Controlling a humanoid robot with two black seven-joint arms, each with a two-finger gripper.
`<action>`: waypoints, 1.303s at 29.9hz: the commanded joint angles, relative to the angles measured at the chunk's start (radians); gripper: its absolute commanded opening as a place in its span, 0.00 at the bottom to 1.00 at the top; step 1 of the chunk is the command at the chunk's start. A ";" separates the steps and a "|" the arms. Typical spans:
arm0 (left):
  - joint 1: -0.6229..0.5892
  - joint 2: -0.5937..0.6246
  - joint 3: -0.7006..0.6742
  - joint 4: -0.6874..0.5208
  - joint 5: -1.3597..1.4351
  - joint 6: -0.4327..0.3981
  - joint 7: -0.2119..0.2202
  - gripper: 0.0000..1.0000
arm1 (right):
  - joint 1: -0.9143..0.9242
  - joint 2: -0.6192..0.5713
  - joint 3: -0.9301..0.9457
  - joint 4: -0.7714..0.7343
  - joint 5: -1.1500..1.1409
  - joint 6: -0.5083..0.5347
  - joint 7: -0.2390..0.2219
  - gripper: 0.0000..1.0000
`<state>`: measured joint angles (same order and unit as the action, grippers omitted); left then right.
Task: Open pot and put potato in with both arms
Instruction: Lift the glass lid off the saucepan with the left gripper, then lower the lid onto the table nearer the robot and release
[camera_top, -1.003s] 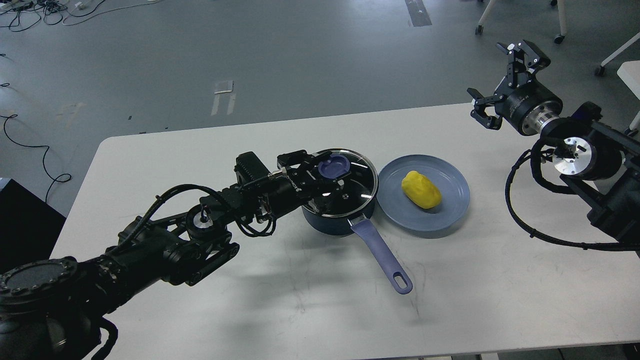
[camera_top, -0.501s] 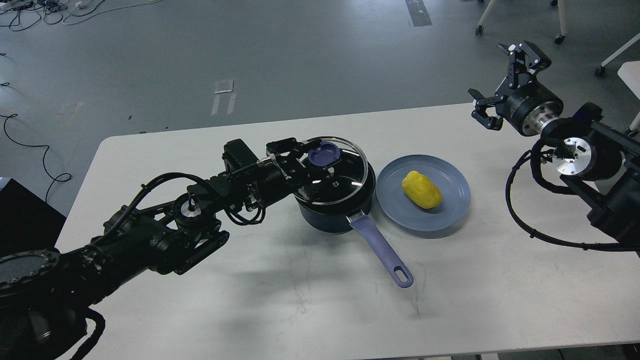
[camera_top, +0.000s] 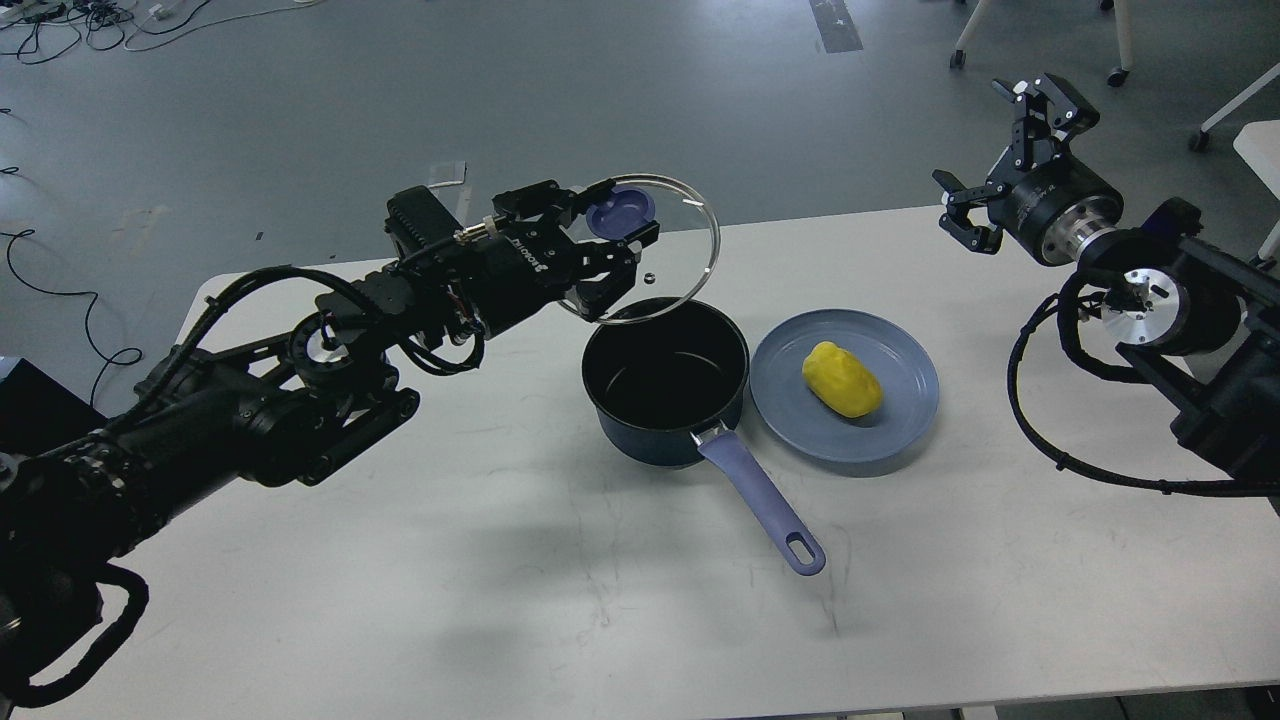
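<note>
The left end effector (camera_top: 612, 250) is clamped on the blue knob of the round glass lid with a metal rim (camera_top: 655, 262) and holds it tilted, above and to the far-left side of the dark blue saucepan with a long lilac handle (camera_top: 667, 394). Held there, the lid leaves the pan's mouth uncovered and the approach from the right free for the other arm. The pan stands near the middle of the white surface (camera_top: 500, 600), its handle pointing toward the near edge, and its black interior appears empty.

The yellow potato (camera_top: 842, 379) lies on the round grey-blue plate (camera_top: 900, 420), which sits just to the right of the pan, rims almost touching, so the carry into the pan should be short.

The right end effector (camera_top: 990, 150) hangs over the far right corner of the surface, well apart from the potato, fingers spread wide and holding nothing.

The left fingers are dark, so just how they meet the knob is hard to make out. The right arm's lower links are cut off at the right edge.
</note>
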<state>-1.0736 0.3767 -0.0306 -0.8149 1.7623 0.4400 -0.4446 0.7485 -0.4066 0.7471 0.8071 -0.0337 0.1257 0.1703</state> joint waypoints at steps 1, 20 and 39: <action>0.001 0.072 -0.008 -0.010 -0.004 0.012 0.000 0.52 | 0.002 0.000 0.000 0.000 0.000 -0.001 0.000 1.00; 0.196 0.323 -0.009 -0.067 -0.109 0.049 0.000 0.53 | 0.006 0.003 -0.003 -0.002 0.000 -0.009 0.000 1.00; 0.396 0.288 0.001 -0.049 -0.159 0.049 -0.019 0.55 | 0.017 -0.008 -0.005 -0.019 0.000 -0.009 -0.005 1.00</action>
<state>-0.6865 0.6670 -0.0290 -0.8648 1.6028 0.4890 -0.4644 0.7641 -0.4133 0.7396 0.8015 -0.0338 0.1162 0.1657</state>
